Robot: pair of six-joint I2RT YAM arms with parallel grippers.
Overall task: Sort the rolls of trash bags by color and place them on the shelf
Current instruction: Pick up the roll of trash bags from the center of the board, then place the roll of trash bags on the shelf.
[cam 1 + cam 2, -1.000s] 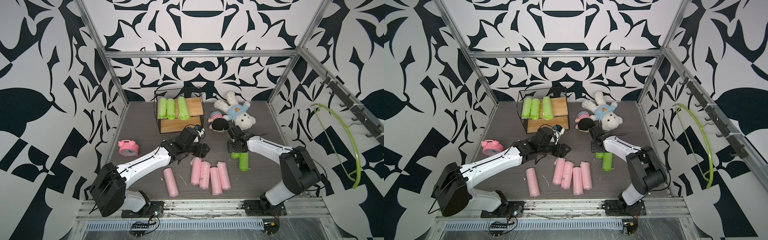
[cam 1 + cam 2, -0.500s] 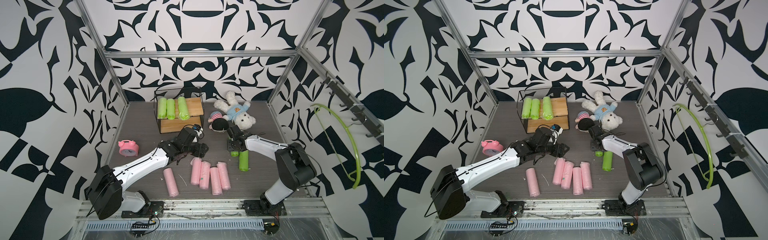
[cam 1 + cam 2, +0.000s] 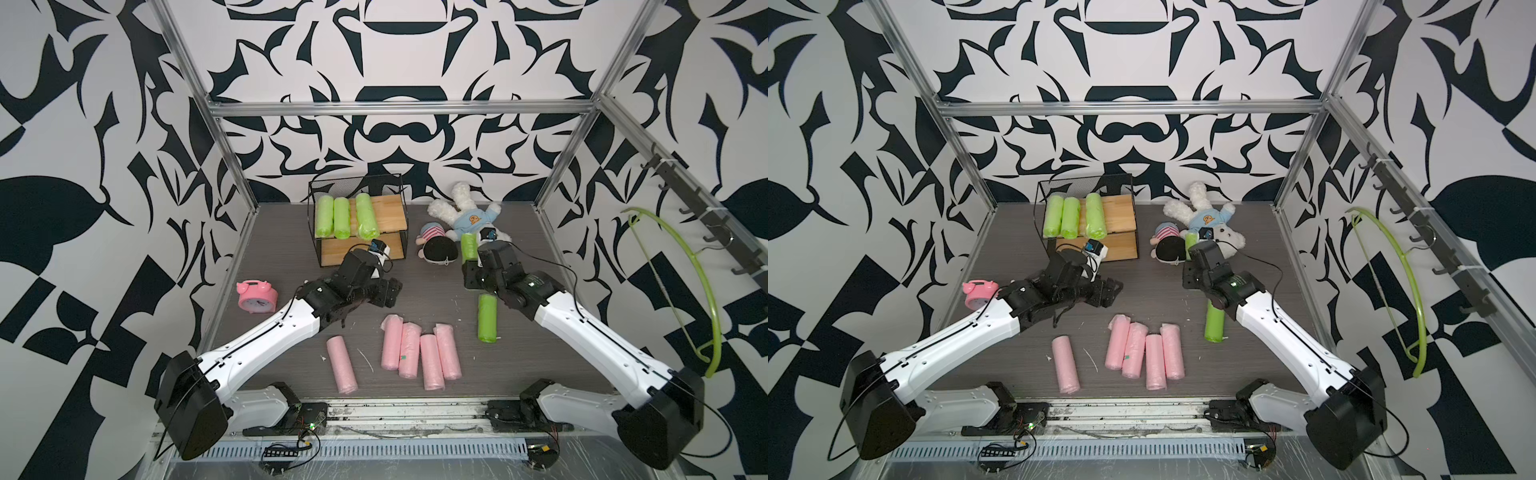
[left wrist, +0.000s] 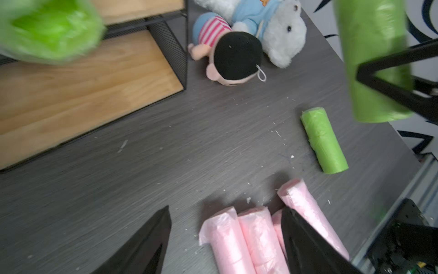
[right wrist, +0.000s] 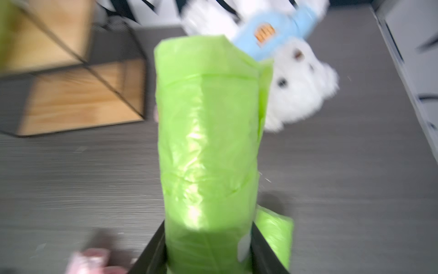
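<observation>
My right gripper (image 3: 472, 266) (image 5: 208, 249) is shut on a lime green roll (image 3: 468, 248) (image 5: 208, 142) and holds it off the table beside the plush toys. A second green roll (image 3: 487, 318) (image 4: 323, 140) lies on the table under that arm. Three green rolls (image 3: 342, 217) lie on the top board of the shelf (image 3: 388, 212); its lower board is bare. Several pink rolls (image 3: 419, 353) lie side by side at the front, and a single one (image 3: 341, 365) lies apart. My left gripper (image 3: 386, 293) (image 4: 225, 237) hangs open and empty over the pink group.
A pink alarm clock (image 3: 256, 294) stands by the left wall. A white plush bear (image 3: 469, 216) and a dark-haired doll (image 3: 436, 248) lie right of the shelf. A green hanger (image 3: 681, 282) hangs on the right wall. A metal rail runs along the front edge.
My right gripper has shut on a green roll and lifted it from the table toward the plush toys. The left gripper has opened wider, nearly in place.
</observation>
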